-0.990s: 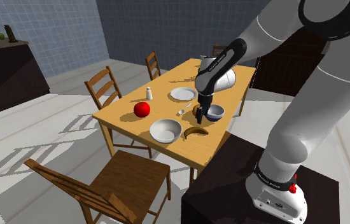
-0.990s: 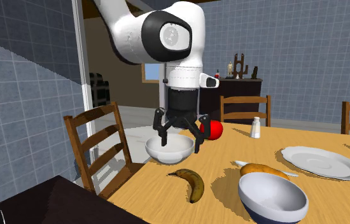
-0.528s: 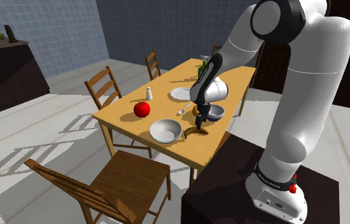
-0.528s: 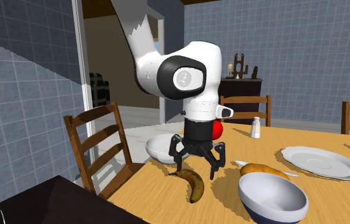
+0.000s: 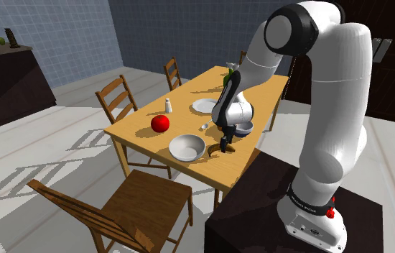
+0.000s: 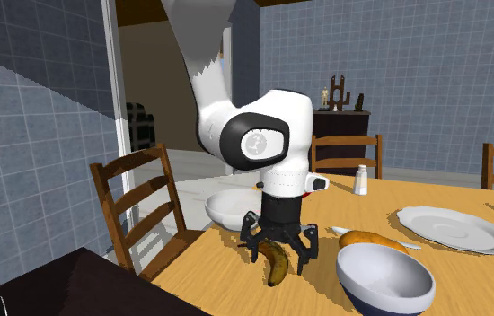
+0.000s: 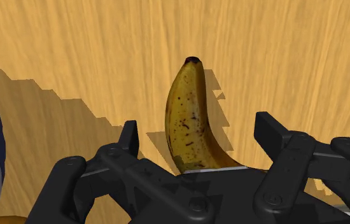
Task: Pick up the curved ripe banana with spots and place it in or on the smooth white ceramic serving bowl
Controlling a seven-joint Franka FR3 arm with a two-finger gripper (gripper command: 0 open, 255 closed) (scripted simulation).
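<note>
1. The gripper has come straight down in the last second. It had hovered above the table, in front of the white bowl, and now it sits at table level over the banana.
2. The fingers stand wide apart. In the wrist view the gripper has one black finger on each side of the banana, with wood showing in both gaps, so nothing is clasped yet.
3. The banana has not shifted. It lies flat on the table, yellow with brown speckles and a dark tip, close to the long edge nearest the robot's stand and towards that edge's near corner.
4. From the shoulder view the gripper covers only the middle of the banana. The white bowl sits just beside it, empty, further in from that edge.
5. A second bowl, dark outside, stands near on the other side, with an orange-brown fruit beyond it. Both are close enough to matter when the arm lifts.
6. I judge the approach finished and the squeeze next: the jaws appear lined up across the fruit's width.
7. After that only a lift and a brief carry to the white bowl remain. The curved skin may roll as the fingers close.
</note>
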